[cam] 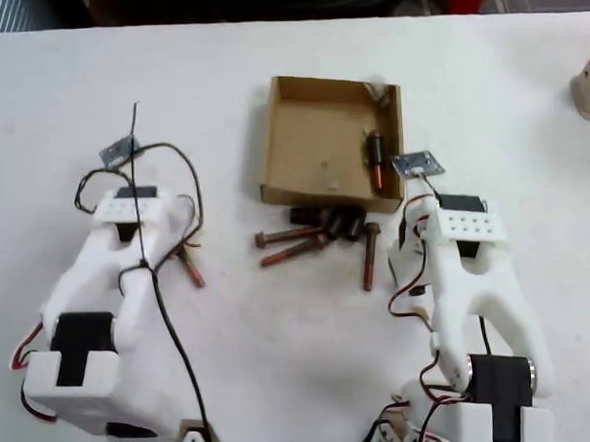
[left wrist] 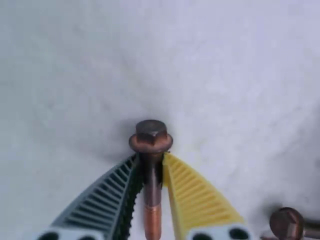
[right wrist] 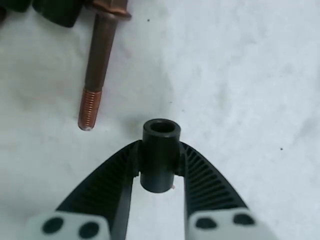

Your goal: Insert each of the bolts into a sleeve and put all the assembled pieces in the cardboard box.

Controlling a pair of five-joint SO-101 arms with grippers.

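On the white, faintly grainy bench (cam: 284, 362), your left end effector (left wrist: 150, 165) is clamped on a copper-coloured bolt (left wrist: 150, 137). Its ribbed fingers, one grey (left wrist: 107, 192) and one yellow (left wrist: 192, 192), pinch the smooth shank just below the flanged hex head, and the threaded end runs back between them. A second bolt head (left wrist: 286, 223) sits nearby on the bench.

Your right end effector (right wrist: 159, 147) grips a sleeve (right wrist: 160, 170), a short, matt black cylinder with an open bore facing away from the wrist. It is held across its round sides by two black ribbed fingers (right wrist: 107, 185).

Just beside it lies a loose bolt (right wrist: 97, 65) with a plain shank and a brighter threaded tip.

Between your two arms stands the cardboard box (cam: 303, 193), shallow, square and brown. One assembled piece (cam: 377, 159), a bolt seated in a dark sleeve, lies against its wall on the right arm's side.

Just in front of the box, more dark sleeves (cam: 335, 222) cluster with three bolts: two (cam: 291, 243) lying side by side and one (cam: 370, 256) pointing toward the arms.
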